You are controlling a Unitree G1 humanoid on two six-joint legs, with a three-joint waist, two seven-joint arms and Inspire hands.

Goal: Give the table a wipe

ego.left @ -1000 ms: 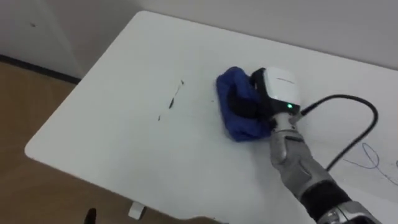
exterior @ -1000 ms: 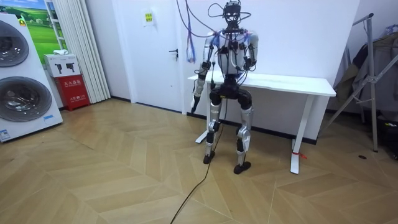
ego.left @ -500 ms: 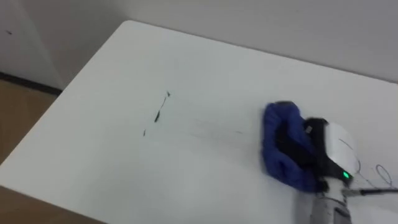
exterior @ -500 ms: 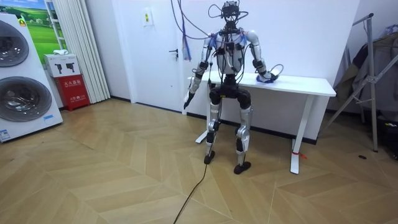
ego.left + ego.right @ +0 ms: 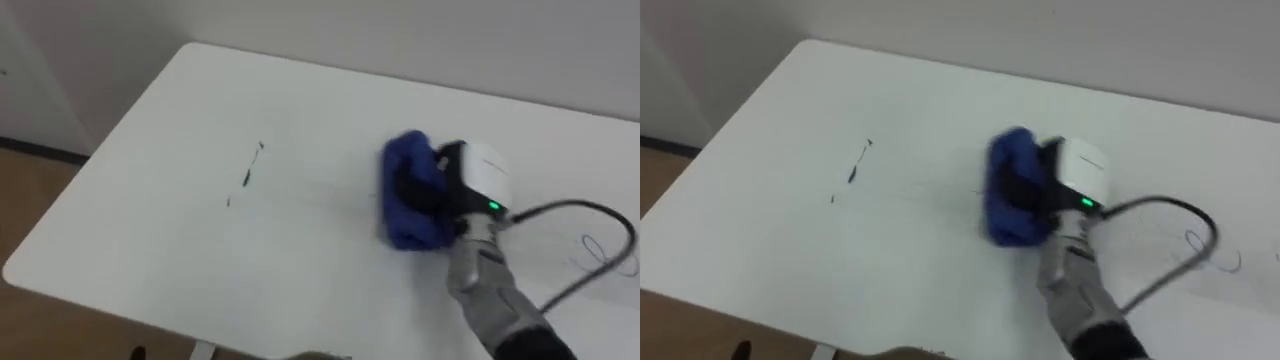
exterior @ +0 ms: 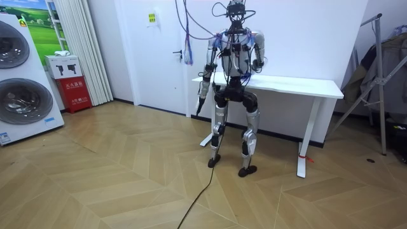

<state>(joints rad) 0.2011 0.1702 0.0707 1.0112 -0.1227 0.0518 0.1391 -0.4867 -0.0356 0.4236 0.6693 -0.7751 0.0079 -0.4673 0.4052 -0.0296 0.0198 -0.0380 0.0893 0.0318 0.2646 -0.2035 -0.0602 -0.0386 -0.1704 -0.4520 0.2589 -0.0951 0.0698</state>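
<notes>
Where the dark fingers (image 5: 412, 186) of the right hand (image 5: 478, 178) press down, they are curled into a soft blue cloth (image 5: 405, 215), gripping its bunched folds. Behind them the back of the hand is a smooth, rounded white shell with a small green light. The single cloth is thick and crumpled into a rough oblong. It lies flat on the tabletop (image 5: 200, 260), somewhat right of the middle and under the hand.

The tabletop is a smooth, matte white slab with rounded corners. Three short dark pen dashes (image 5: 245, 178) lie on it, well apart from the cloth on its left, in a slanted line one below the other. One thin blue looping scribble (image 5: 598, 252) lies near the right edge of the view, on the far side of the hand from the cloth.

In the room view the robot stands upright at the table's long front side, left of its middle, facing it, with the left hand (image 6: 199, 102) hanging at its side.
</notes>
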